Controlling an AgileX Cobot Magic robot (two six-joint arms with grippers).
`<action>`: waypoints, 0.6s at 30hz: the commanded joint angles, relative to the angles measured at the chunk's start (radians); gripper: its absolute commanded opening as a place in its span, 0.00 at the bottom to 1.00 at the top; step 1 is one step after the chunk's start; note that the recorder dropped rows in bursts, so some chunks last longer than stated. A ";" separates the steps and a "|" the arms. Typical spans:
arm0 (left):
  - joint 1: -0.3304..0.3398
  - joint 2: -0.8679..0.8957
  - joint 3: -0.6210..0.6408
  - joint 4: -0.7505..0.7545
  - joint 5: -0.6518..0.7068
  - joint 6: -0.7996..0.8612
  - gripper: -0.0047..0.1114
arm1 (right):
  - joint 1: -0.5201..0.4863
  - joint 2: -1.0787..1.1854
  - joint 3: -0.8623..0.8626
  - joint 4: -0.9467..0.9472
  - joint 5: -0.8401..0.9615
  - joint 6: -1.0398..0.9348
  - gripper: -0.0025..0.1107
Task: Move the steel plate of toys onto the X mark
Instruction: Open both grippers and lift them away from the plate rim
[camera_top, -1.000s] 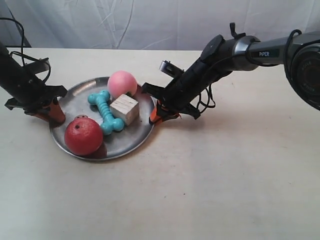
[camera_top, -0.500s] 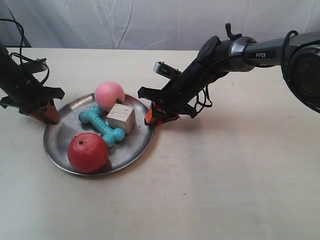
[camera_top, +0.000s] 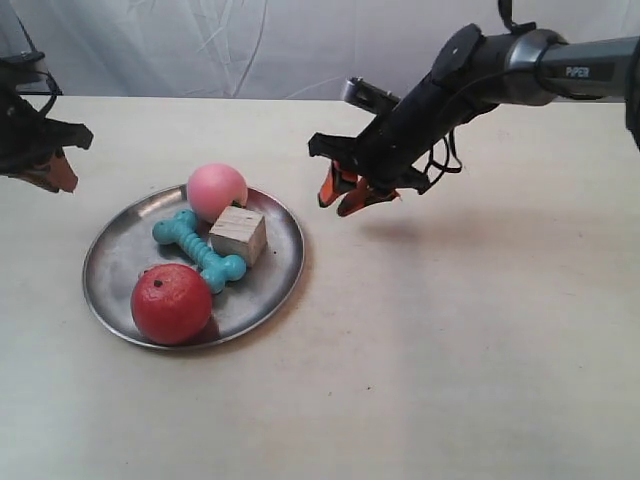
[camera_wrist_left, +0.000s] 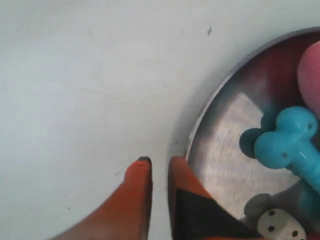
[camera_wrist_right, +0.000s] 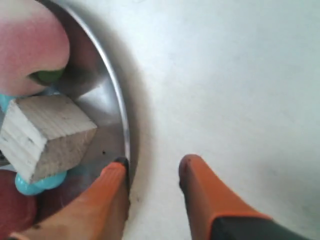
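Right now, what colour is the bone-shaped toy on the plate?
Turquoise. The dog-bone shows best in the exterior view.

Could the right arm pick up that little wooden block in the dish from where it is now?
Probably yes. The right tool hovers open by the rim of the steel plate, and the wooden cube sits just inside, nothing lying on top.

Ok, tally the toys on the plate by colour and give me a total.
Red: 1, apple
Pink: 1, ball
Turquoise: 1, bone
Pale wood: 1, cube
Total: 4, all on the plate
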 joint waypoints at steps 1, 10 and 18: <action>0.003 -0.094 -0.001 -0.050 -0.004 0.010 0.04 | -0.029 -0.084 0.000 -0.132 0.104 0.007 0.08; 0.003 -0.368 -0.001 -0.254 -0.074 0.154 0.04 | -0.029 -0.400 0.035 -0.246 0.064 0.001 0.02; 0.003 -0.624 0.096 -0.271 -0.194 0.232 0.04 | -0.013 -0.796 0.207 -0.333 -0.145 -0.018 0.02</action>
